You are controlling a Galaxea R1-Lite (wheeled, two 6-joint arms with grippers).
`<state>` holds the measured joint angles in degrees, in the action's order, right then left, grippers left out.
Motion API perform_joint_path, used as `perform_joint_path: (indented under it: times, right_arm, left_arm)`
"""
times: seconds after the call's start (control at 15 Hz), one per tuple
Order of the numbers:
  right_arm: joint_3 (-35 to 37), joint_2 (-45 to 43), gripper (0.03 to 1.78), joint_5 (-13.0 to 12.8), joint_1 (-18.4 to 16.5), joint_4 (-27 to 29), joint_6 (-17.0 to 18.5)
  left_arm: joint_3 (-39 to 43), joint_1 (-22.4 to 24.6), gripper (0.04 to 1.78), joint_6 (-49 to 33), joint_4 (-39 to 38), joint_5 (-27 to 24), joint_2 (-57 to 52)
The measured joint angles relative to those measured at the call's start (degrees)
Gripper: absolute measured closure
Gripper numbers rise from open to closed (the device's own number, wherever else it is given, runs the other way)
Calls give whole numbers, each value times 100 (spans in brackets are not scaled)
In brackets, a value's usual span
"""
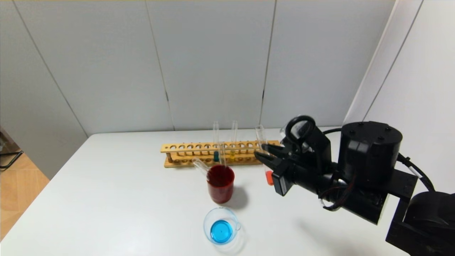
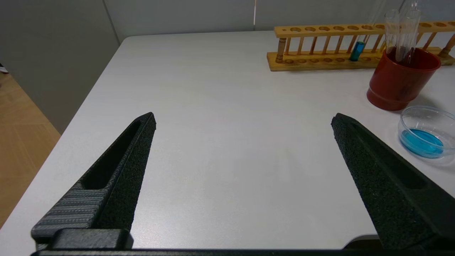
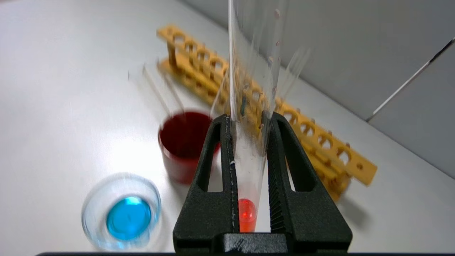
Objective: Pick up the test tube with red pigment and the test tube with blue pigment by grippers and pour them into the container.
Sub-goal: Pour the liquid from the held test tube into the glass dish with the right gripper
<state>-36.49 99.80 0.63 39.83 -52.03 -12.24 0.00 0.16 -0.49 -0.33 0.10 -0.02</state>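
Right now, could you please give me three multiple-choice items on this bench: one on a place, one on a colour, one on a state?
1. The container stands:
A. nearer the robot than the red cup
B. behind the rack
C. inside the cup

2. Liquid in the container is:
A. yellow
B. blue
C. red

3. The right gripper is:
A. open
B. shut on nothing
C. shut on the test tube with red pigment

Key: 1 A, it sits below the cup in the head view. 2 B, a blue pool shows. 3 C, the tube stands between its fingers. The left gripper hovers open over the table.
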Motion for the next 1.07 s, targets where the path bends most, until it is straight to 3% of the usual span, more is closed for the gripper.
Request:
perform_joint_path:
  times: [0.33, 0.53, 0.73, 1.07]
  right_arm:
    - [695, 35, 149, 507, 69, 57, -1666]
    - [859, 276, 149, 527, 140, 93, -2717]
    - [768, 590, 149, 523, 190, 272, -3544]
    - [68, 800, 149, 402, 319, 1521, -4689]
  left_arm:
    - [0, 0, 7, -2, 2, -5, 0]
    - [0, 0, 7, -2, 0, -2, 0]
    - [0, 0, 7, -4, 2, 0, 0]
    - [0, 0, 7, -2, 2, -5, 0]
